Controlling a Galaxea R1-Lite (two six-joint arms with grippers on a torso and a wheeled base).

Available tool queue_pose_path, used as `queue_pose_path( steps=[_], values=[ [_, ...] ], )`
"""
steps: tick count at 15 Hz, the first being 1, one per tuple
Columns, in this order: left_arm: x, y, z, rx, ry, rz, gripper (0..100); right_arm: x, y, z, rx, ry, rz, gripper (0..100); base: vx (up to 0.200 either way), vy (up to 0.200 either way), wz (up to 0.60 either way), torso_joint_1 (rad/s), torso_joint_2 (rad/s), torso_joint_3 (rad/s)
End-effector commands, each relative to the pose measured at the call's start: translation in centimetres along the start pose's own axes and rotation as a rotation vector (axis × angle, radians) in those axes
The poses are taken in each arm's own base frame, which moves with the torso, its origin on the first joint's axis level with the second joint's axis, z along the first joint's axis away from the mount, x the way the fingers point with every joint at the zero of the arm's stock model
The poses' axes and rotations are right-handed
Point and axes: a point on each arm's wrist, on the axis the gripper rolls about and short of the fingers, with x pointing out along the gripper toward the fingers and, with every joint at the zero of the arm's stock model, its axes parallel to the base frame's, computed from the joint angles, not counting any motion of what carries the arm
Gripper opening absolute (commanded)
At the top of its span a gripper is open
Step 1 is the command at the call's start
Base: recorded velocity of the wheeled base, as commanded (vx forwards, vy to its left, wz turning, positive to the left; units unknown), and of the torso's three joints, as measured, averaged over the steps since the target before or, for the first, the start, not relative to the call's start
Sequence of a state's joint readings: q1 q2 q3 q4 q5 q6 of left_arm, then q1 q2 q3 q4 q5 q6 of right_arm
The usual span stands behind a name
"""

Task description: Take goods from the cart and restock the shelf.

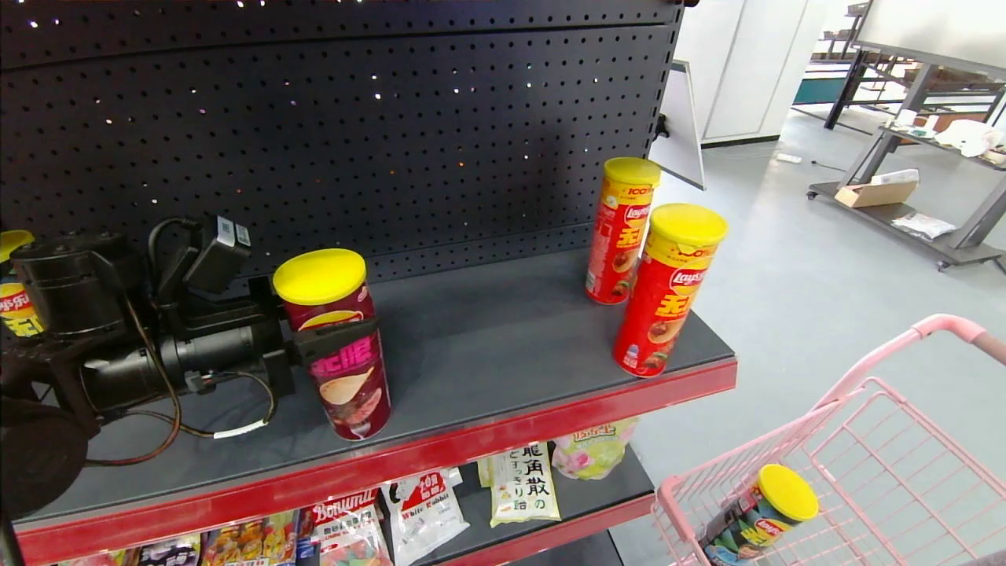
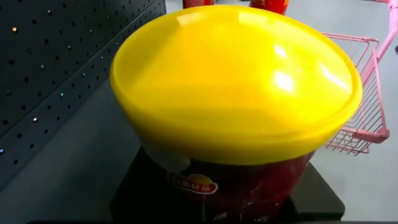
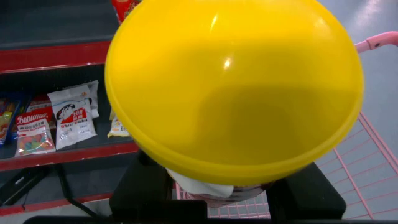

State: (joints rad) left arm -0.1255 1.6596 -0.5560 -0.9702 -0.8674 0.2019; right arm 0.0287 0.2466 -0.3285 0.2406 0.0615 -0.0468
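1. Where the pink cart [image 1: 864, 393] stands nearest, the right gripper [image 3: 227, 199] is clamped on a tilted chip can [image 1: 758, 503] with a yellow lid, in the cart's corner.
2. Left gripper [image 1: 334, 342] is clamped on a maroon chip can [image 1: 350, 393], upright near the front edge of the upper shelf [image 1: 503, 338].
3. Snack bags [image 1: 519, 483] lie one level below.
4. Two red chip cans [image 1: 664, 291] stand upright, close together, at the shelf's right end.
5. Dark pegboard [image 1: 393, 118] backs the shelf.

Maroon can [image 1: 342, 346] shelved, dark can [image 1: 758, 511] in cart [image 1: 947, 322]
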Motion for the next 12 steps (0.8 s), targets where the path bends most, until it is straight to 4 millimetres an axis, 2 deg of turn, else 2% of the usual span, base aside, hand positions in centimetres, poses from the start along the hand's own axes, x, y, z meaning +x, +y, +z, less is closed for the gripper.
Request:
queue_pose_path(
  steps=[1,3,12],
  values=[
    [0.0,-0.2,-0.6,-0.014,0.006,-0.002,0,0.0,0.0,0.0,-0.001,-0.002,0.000,0,0.000,0.000,0.00,0.000,0.00,0.000],
    [-0.4,-0.1,-1.4,-0.025,0.011,0.011,0,0.0,0.0,0.0,-0.001,-0.002,0.000,0,0.000,0.000,0.00,0.000,0.00,0.000],
    [0.1,0.4,-2.0,-0.066,-0.019,-0.043,0,-0.1,0.0,0.2,-0.001,-0.005,0.000,0,0.000,0.000,0.00,0.000,0.00,0.000]
  ],
)
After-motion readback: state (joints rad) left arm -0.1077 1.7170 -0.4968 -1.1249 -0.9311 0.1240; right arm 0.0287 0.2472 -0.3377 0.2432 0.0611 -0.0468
